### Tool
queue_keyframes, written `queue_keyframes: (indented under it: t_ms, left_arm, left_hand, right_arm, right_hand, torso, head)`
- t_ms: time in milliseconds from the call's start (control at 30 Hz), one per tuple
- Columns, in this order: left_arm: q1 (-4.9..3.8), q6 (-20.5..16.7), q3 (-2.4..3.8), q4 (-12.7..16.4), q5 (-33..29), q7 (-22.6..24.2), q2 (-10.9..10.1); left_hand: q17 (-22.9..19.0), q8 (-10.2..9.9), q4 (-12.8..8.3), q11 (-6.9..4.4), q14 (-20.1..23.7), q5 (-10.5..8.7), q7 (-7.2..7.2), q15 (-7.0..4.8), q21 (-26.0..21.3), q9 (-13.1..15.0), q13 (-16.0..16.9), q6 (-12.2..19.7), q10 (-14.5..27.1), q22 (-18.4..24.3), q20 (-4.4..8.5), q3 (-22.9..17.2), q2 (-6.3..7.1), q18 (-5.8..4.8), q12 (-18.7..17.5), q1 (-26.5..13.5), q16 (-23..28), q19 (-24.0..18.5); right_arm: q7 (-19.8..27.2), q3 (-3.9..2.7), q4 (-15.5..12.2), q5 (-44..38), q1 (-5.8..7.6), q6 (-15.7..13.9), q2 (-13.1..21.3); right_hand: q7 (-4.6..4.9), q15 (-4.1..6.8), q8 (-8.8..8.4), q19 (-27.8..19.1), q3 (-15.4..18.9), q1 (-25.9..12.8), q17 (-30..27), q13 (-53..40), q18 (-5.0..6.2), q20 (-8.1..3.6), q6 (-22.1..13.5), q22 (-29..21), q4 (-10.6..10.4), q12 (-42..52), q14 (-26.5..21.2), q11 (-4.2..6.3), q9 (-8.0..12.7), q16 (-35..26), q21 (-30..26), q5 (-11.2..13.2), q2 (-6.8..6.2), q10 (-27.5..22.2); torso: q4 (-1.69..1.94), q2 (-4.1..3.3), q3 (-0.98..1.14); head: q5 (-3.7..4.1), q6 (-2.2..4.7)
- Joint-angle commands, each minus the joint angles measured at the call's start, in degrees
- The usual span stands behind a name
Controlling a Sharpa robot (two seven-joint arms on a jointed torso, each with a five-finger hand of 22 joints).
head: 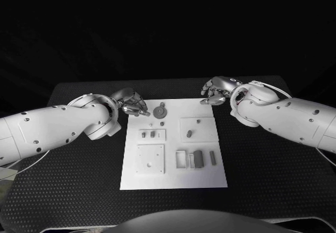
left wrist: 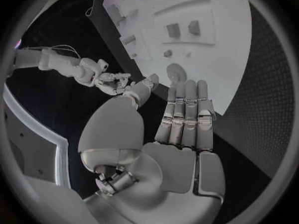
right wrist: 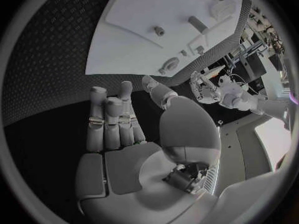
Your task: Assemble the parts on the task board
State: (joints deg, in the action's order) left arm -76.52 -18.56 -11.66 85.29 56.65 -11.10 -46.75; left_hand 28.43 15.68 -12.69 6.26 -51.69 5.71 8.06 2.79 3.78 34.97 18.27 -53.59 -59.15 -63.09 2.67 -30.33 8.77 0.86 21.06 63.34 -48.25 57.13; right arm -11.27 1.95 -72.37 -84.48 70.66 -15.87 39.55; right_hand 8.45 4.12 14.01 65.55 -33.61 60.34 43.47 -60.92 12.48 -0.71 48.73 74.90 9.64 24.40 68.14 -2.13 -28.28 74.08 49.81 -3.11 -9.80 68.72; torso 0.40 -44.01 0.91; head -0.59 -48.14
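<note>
The white task board point(head: 175, 175) lies mid-table with grey parts on it. A round disc part point(head: 160, 112) sits near its far edge, two short pegs point(head: 147, 134) stand in a raised square, and dark blocks point(head: 198, 158) lie at the near right. My left hand point(head: 131, 104) hovers at the board's far left corner, fingers apart, holding nothing. My right hand point(head: 217, 91) hangs off the far right corner, also empty. In the left wrist view the left hand point(left wrist: 181, 129) shows a bare palm, with the disc point(left wrist: 176, 73) just beyond its fingers. The right hand point(right wrist: 124, 134) shows a bare palm too.
A black textured mat point(head: 84, 174) covers the table around the board. A raised square plate point(head: 150, 158) and another with an oval part point(head: 189, 132) stand on the board. Both white forearms flank the board's far half.
</note>
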Motion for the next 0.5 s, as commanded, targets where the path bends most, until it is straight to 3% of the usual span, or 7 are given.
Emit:
queue_keyframes:
  t_ms: [33,67,133,200,267,433,500]
  left_arm:
    - [0.00,-2.68,-0.17,-0.17,13.63,7.22,1.35]
    - [0.00,-2.81,-0.18,-0.26,15.82,7.58,1.61]
    - [0.02,-3.73,-0.25,-0.62,20.10,8.82,2.60]
    - [0.02,-5.06,-0.79,-1.17,22.72,9.74,3.62]
    - [0.03,-6.26,-1.56,-1.62,25.51,10.51,4.45]
    - [0.32,-6.95,-1.96,-3.25,31.94,10.76,6.49]
    - [1.02,-7.07,-1.95,-3.79,34.03,10.86,7.14]
  left_hand:
    - [0.24,-1.71,-1.44,-0.04,-0.26,-0.38,-1.07,0.45,0.09,-1.10,-1.26,2.27,-1.06,1.03,-0.25,-0.33,0.03,0.32,-2.66,1.18,0.69,0.11]
    - [0.22,-2.34,-1.87,-0.26,-0.56,-0.38,-1.91,0.50,0.08,-1.75,-1.89,3.35,-1.43,1.58,-0.25,-0.43,-0.05,0.34,-4.19,1.43,1.30,0.25]
    - [0.04,-2.69,-2.44,-1.00,-1.45,-0.78,-2.10,0.29,0.14,-2.34,-2.76,4.03,-0.99,2.30,-0.15,-0.65,0.50,0.46,-6.39,1.88,2.49,0.78]
    - [0.12,-2.70,-2.63,-1.38,-2.37,-1.08,-2.73,0.08,0.25,-2.63,-3.32,4.11,-0.82,2.71,-0.01,-0.72,0.93,0.50,-7.86,2.14,3.06,1.37]
    - [0.81,-2.57,-2.86,-1.11,-4.39,-1.03,-2.58,-0.71,0.80,-2.93,-3.81,3.90,-1.12,2.83,0.60,-0.69,1.36,0.75,-9.21,2.60,2.76,3.22]
    - [3.02,-2.34,-2.22,-0.95,-7.21,-1.76,-2.62,-2.20,1.83,-3.51,-4.57,3.51,-1.73,2.54,1.92,-0.21,3.56,0.91,-11.44,2.52,1.55,6.46]
    - [4.28,-2.24,-1.97,-1.03,-8.63,-1.84,-2.49,-2.99,2.62,-3.75,-4.75,3.32,-2.24,2.01,2.62,-0.10,3.99,1.01,-12.10,2.85,0.68,8.16]
  right_arm:
    - [0.47,-0.03,-0.10,-0.05,-0.02,0.15,-0.06]
    - [0.48,-0.03,-0.08,-0.05,-0.02,0.17,-0.08]
    - [0.48,-0.03,-0.07,-0.05,-0.02,0.19,-0.07]
    - [0.44,-0.03,-0.06,-0.05,-0.02,0.17,-0.05]
    - [0.20,-0.03,-0.08,-0.04,-0.02,0.15,-0.19]
    - [0.03,-0.03,0.03,0.22,-0.03,0.03,-0.45]
    - [0.02,-0.03,0.06,0.24,-0.03,0.07,-0.46]
  right_hand:
    - [0.25,0.05,-0.23,-0.10,0.02,-0.51,0.09,0.09,2.52,-0.43,-0.07,1.04,-0.34,0.37,-0.25,-0.02,0.06,-0.35,-0.24,-0.19,0.06,-0.44]
    - [0.25,0.05,-0.24,-0.09,0.02,-0.51,0.09,0.09,2.52,-0.43,-0.07,1.04,-0.34,0.38,-0.25,-0.02,0.06,-0.35,-0.24,-0.20,0.06,-0.43]
    - [0.25,0.05,-0.24,-0.09,0.02,-0.50,0.09,0.09,2.52,-0.44,-0.08,1.04,-0.34,0.39,-0.24,-0.02,0.06,-0.35,-0.24,-0.20,0.06,-0.42]
    - [0.25,0.05,-0.24,-0.08,0.01,-0.49,0.09,0.09,2.52,-0.44,-0.09,1.04,-0.34,0.40,-0.24,-0.02,0.06,-0.34,-0.23,-0.20,0.06,-0.42]
    - [0.25,0.05,-0.25,-0.08,0.01,-0.48,0.10,0.09,2.52,-0.44,-0.09,1.04,-0.34,0.40,-0.23,-0.02,0.06,-0.34,-0.23,-0.20,0.07,-0.41]
    - [0.26,0.04,-0.26,-0.07,0.03,-0.50,0.10,0.08,2.52,-0.44,-0.11,1.04,-0.36,0.42,-0.22,-0.03,0.07,-0.34,-0.23,-0.19,0.01,-0.40]
    - [0.26,0.04,-0.26,-0.06,0.03,-0.50,0.10,0.09,2.52,-0.45,-0.12,1.04,-0.36,0.42,-0.22,-0.03,0.07,-0.34,-0.23,-0.19,0.00,-0.40]
  torso:
    - [-0.02,-0.02,-0.04]
    - [-0.02,-0.02,-0.05]
    - [-0.02,-0.03,-0.07]
    - [0.03,-0.03,-0.12]
    - [0.06,-0.01,-0.13]
    - [-0.12,-0.05,-0.14]
    - [-0.12,-0.06,-0.15]
  head:
    - [0.03,0.04]
    - [0.03,-0.02]
    - [-0.16,-0.04]
    - [-0.29,0.00]
    - [-0.34,0.15]
    - [-0.94,0.27]
    - [-0.82,0.25]
